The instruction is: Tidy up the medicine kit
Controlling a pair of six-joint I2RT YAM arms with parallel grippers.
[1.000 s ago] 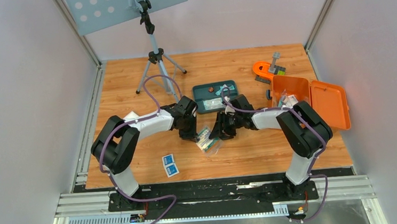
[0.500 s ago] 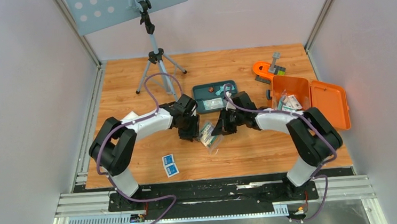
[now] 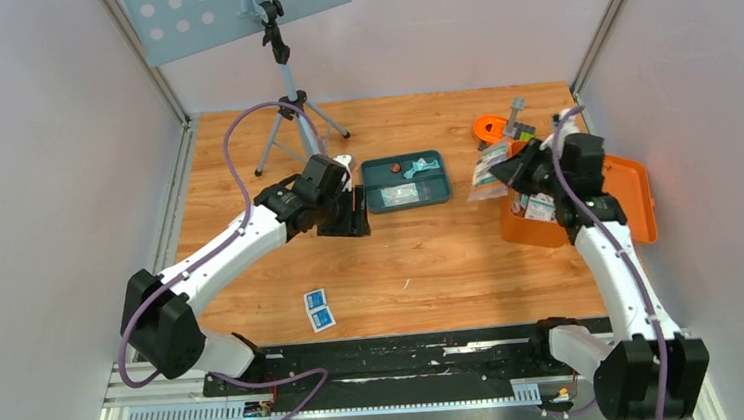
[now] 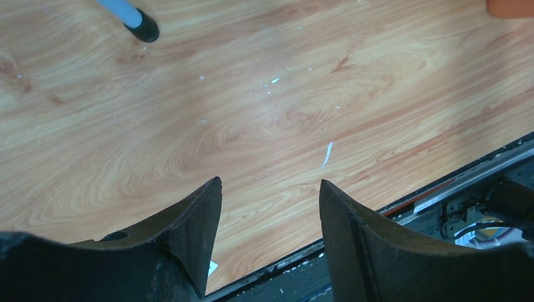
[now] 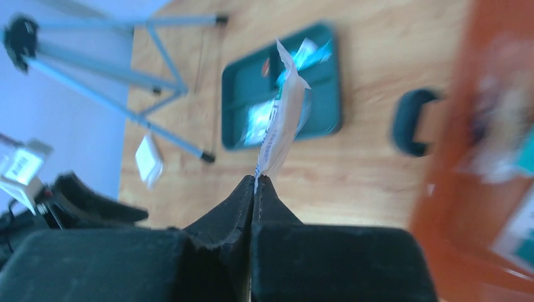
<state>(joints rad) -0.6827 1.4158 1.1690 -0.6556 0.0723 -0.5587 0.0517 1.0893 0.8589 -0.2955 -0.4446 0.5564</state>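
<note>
The medicine kit (image 3: 629, 190), a rectangular box of smooth orange plastic, lay open at the far right of the wood-grain table (image 3: 433, 265), with its flat lid folded out to the right. Pale packets lay in its tray, but the right wrist view was blurred there, so they could not be told apart.

The right arm rose from its base at the near right and reached far along the table's right side. Its wrist was turned so that the right gripper (image 3: 507, 171) pointed left, above the kit's left edge. Its black fingers were clenched on the edge of a clear plastic packet (image 3: 488, 169), thin and crinkled with blue-green print, which stuck out past the fingertips.

The left arm stretched diagonally from the near left. The left gripper (image 3: 353, 215) was angled down over bare wood, just beside the near left corner of the dark teal divided tray (image 3: 370, 186). Its wedge-shaped jaws stood apart with nothing between them.

The tray was shallow with rounded corners and held a few small items. A thin-legged tripod (image 3: 290, 106) stood to its far left, with a small white object, possibly a sachet (image 3: 343, 160), by one foot. Two small blue-and-white square sachets (image 3: 319, 309) lay flat near the table's near edge. A curved orange piece (image 3: 490, 127) sat just beyond the kit.
</note>
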